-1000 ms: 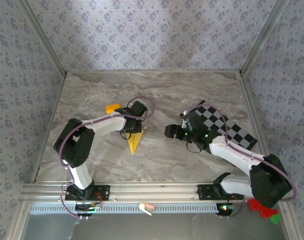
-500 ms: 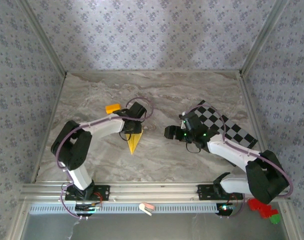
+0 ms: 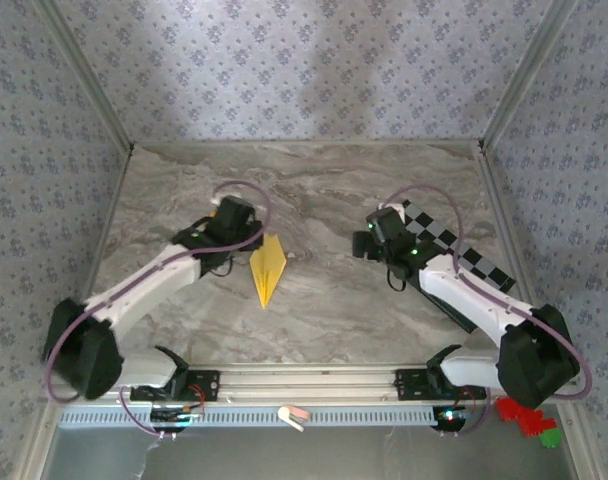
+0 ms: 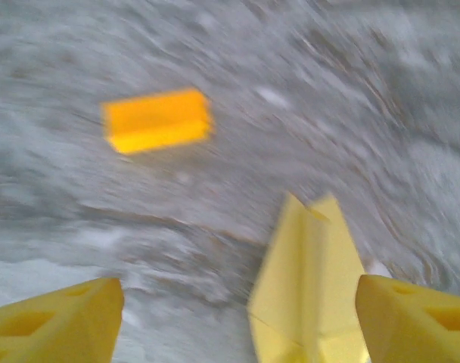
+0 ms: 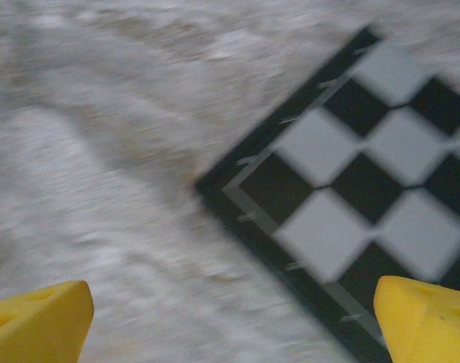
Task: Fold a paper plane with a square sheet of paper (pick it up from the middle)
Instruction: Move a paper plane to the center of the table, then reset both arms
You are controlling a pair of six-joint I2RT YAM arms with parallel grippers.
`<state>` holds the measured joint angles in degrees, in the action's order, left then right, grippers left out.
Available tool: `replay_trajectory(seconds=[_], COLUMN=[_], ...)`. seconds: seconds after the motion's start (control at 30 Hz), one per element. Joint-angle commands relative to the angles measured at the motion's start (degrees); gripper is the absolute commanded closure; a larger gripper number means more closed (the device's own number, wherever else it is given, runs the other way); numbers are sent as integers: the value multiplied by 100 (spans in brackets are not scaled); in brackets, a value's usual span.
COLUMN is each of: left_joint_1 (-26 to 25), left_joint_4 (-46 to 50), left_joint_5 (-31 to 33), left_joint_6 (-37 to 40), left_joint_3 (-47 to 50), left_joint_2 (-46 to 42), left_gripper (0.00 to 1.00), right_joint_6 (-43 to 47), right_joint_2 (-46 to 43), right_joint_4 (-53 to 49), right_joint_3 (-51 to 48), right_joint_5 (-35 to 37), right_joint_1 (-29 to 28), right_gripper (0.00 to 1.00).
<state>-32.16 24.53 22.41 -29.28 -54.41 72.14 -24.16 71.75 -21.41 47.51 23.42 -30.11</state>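
Observation:
The square sheet of paper is folded into a slim yellow paper plane (image 3: 269, 271) that lies flat on the marble table (image 3: 324, 190), its point toward the near edge. My left gripper (image 3: 231, 216) hovers just left of the plane's wide tail, open and holding nothing. In the left wrist view the paper plane (image 4: 309, 280) lies on the table close to the right fingertip (image 4: 415, 321) of the left gripper (image 4: 237, 325). My right gripper (image 3: 376, 234) stands open over the near-left corner of the checkered board, well right of the plane; its jaws (image 5: 230, 325) are spread wide with nothing between them.
A small orange block (image 4: 156, 119) lies just beyond the left gripper, mostly hidden under it from above. A black-and-white checkered board (image 3: 464, 262) lies on the right of the table, its corner (image 5: 215, 181) under the right gripper. Patterned walls enclose three sides.
The left gripper opened, let go of the paper plane and swung left and back off it. The right gripper drew back toward the checkered board and opened wider.

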Motion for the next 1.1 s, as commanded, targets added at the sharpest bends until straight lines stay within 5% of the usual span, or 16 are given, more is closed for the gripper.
replay_trajectory(seconds=[0.0, 0.07, 0.2, 0.37, 0.73, 1.0, 1.07], left_joint_1=[633, 1131, 2028, 2913, 3203, 3355, 3373], left_joint_4=[-364, -902, -1649, -2397, -4939, -5853, -5988], left_joint_5=[631, 732, 653, -199, -917, -1363, -1429], left_joint_6=[449, 674, 973, 1331, 2033, 2345, 2428], left_joint_3=[414, 802, 1314, 1565, 2284, 2809, 2828], left_joint_2=[-682, -1036, -1157, -425, 1050, 790, 875], left_gripper=[11, 0, 0, 0, 0, 0, 0], right_joint_6=[543, 778, 1209, 1599, 1542, 2135, 2157], right_joint_2=[-61, -61, -66, -77, 233, 1158, 1125], right_joint_4=[-134, 334, 1557, 3229, 4935, 7376, 6949], right_joint_3=[-129, -386, -1055, -1982, -2461, -2922, -2750], right_joint_5=[1734, 1915, 2189, 1228, -221, -904, -980], right_joint_1=[409, 781, 1389, 2267, 3000, 3173, 3125], right_gripper=[0, 0, 0, 0, 0, 0, 0])
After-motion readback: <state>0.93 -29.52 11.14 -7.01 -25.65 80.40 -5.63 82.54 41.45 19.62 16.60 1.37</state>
